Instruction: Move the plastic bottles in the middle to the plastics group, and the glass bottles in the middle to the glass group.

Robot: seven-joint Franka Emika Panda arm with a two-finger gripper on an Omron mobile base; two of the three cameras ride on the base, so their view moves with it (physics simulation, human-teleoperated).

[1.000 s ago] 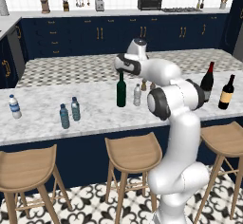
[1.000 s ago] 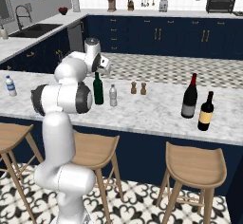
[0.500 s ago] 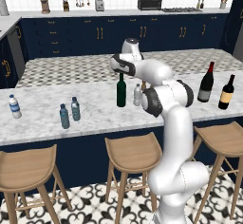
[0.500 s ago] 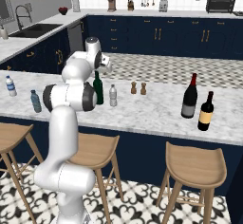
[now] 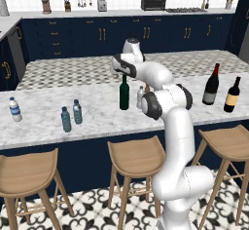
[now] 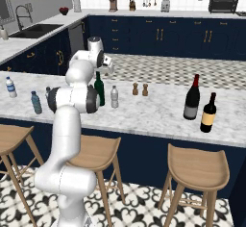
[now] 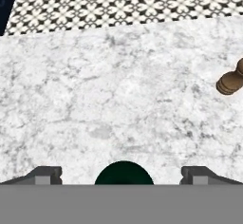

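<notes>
Over the last second the arm has swung so that its gripper [image 7: 121,173] now hangs directly over the green wine bottle [image 5: 124,93], jaws spread wide, nothing held, with the bottle's dark top between the fingertips in the hand view. To do this step well, the robot should probably drop straight down and close on the neck before carrying it right to the glass group. On the counter [image 5: 97,112] stand two wine bottles [image 5: 211,85] at the right, one red-topped and one black-topped, one green bottle mid-counter just left of a clear small bottle [image 5: 140,97], three more small water bottles [image 5: 65,119] to the left, and two brown shakers [image 6: 135,89].
</notes>
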